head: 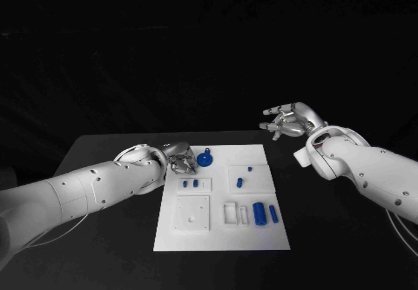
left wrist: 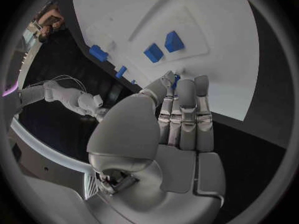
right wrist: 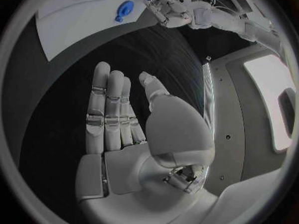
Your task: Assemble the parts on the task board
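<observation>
We see our right hand [right wrist: 121, 129] held part closed and empty above the dark tabletop [right wrist: 74, 69], fingers [right wrist: 102, 104] partly bent. Beyond it lies the white board [right wrist: 69, 17] with a round blue part [right wrist: 125, 8], near our left hand [right wrist: 163, 7].

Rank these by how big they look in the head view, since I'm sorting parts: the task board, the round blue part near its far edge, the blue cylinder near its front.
1. task board
2. blue cylinder
3. round blue part, though the two look close.

black table [head: 104, 241]: one white task board [head: 222, 238] lying flat at its middle, long side running away from the robot.
</observation>
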You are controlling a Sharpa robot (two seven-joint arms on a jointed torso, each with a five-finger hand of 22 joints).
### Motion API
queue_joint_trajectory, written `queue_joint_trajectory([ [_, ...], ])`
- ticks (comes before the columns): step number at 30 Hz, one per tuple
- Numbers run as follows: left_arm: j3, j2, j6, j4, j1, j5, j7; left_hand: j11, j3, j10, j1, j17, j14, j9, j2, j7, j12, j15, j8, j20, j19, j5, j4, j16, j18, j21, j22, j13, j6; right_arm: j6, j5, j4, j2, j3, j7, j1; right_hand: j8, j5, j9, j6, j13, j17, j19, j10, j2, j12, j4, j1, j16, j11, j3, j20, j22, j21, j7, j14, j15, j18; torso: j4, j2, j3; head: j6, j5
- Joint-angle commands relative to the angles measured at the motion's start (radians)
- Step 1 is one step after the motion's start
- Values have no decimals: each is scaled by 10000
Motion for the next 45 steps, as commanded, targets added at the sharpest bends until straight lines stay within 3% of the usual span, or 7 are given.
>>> queue_joint_trajectory([
  [1,-5,38,188,-23,-11,72,101,14,21,89,-14,15,57,6,5,-3,32,7,-36,-16,40,45,63,-50,111,-29,194,16,-41,73,-4,5,14,5,105,-3,-24,53,14,86,-9,-16,229,-26,19,-49,-7,54,-5,-15,-30,37,-9,60,16,-73,11,-64,-3,-2,6,-7,17],
  [5,-12,55,220,-39,-15,72,91,14,21,88,-13,17,55,5,9,-2,31,7,-38,-16,37,45,63,-52,110,-29,194,16,-45,72,-4,-2,18,5,106,-3,-24,53,14,86,-9,-16,229,-26,19,-49,-7,54,-5,-15,-30,37,-9,60,16,-73,11,-64,8,0,-8,-20,8],
  [45,-30,59,275,-136,-19,54,-38,16,36,115,87,34,73,5,45,0,31,1,-38,-26,5,43,-30,-51,144,128,209,16,-23,77,-4,-8,-17,5,127,-3,-26,60,13,59,-42,-27,222,-29,26,-56,-27,44,-26,-13,-40,38,-81,80,18,-71,13,-66,3,3,-1,-105,-8],
])
